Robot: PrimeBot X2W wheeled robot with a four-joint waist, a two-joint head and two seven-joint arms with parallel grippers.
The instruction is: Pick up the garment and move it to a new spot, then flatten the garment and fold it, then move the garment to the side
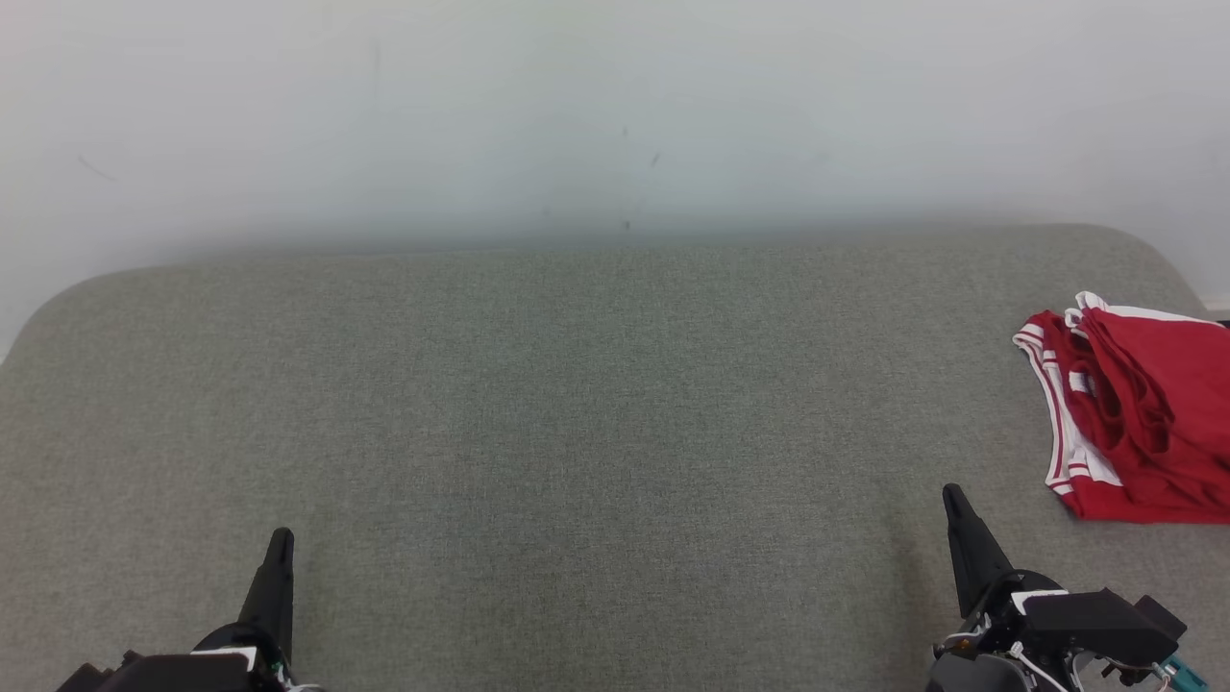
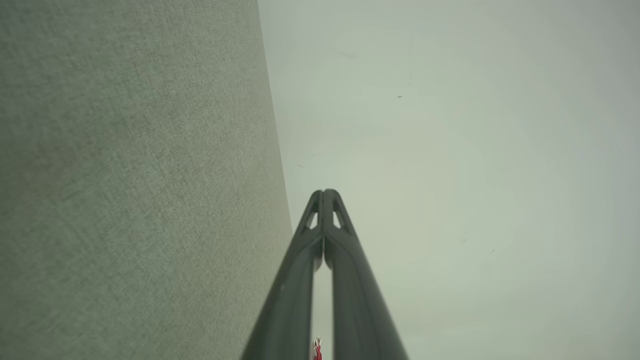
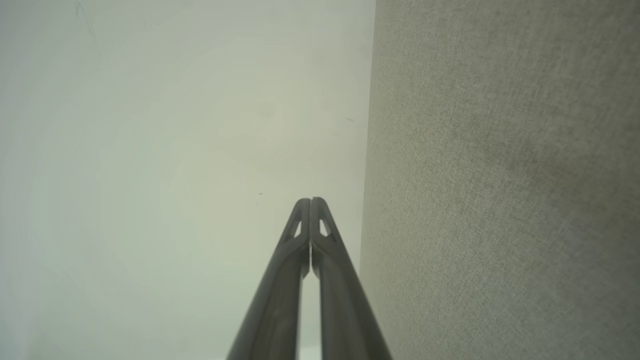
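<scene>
The garment (image 1: pixel 1143 423) is a red jersey with white trim, lying bunched at the right edge of the grey fabric surface (image 1: pixel 577 404) and partly cut off by the head view's border. My right gripper (image 1: pixel 953 495) rests at the lower right, shut and empty, a short way left of and nearer than the garment. At the lower left sits my left gripper (image 1: pixel 281 536), also shut and empty, far from the garment. Both wrist views show the fingertips pressed together, the left gripper (image 2: pixel 325 192) and right gripper (image 3: pixel 310 201), pointing toward the pale wall. A tiny red scrap of the garment (image 2: pixel 317 351) peeks between the left fingers' base.
A pale wall (image 1: pixel 615 115) rises directly behind the surface's rounded far edge. The wide stretch of grey fabric lies between the two grippers and to the left of the garment.
</scene>
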